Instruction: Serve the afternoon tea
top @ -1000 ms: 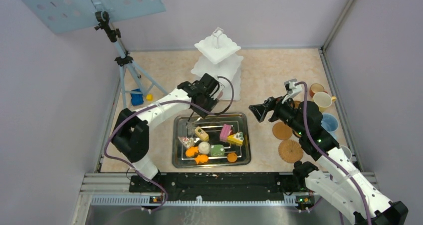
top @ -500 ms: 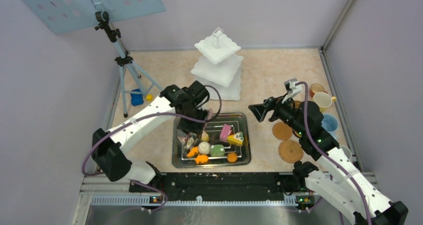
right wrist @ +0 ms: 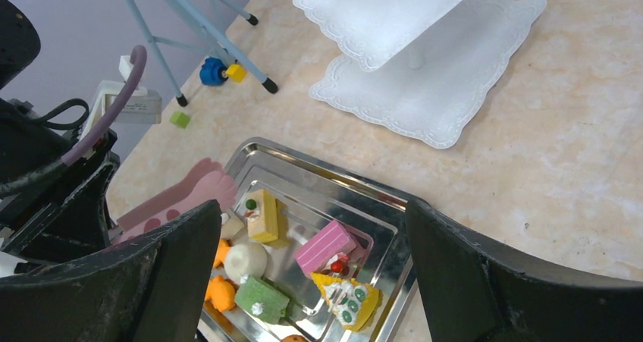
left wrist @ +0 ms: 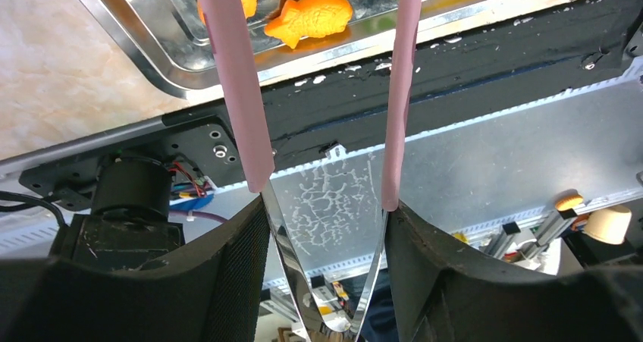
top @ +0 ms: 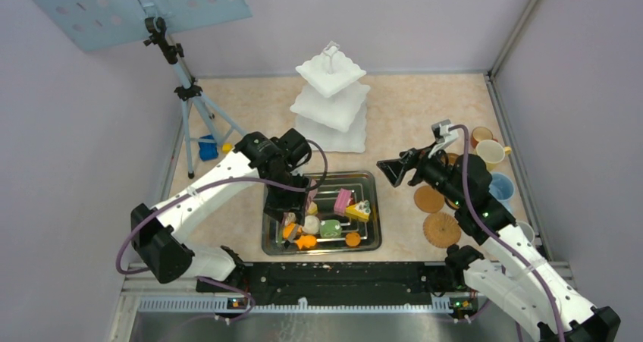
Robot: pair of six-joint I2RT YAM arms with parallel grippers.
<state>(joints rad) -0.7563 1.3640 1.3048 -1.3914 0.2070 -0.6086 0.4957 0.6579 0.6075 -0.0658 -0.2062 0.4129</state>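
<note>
**Tongs poised over the tray**

The pink tongs (left wrist: 231, 76) are pinched in the left gripper (left wrist: 326, 232) and aimed at the pastries (top: 330, 227) in the steel tray (top: 372, 240), just near the white stand (top: 331, 103), presumably for a transfer. The right gripper (top: 389, 172) is held spread and empty to the tray's right.

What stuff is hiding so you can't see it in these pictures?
- Tips of the pink tongs: left wrist view, cut off by the top edge; top view, too small and partly under the left hand. Whether they pinch anything can't be told.
- Top tier of the white stand: right wrist view, cut off by the top edge.
- The grey mug: top view, mostly behind the right arm.
</note>
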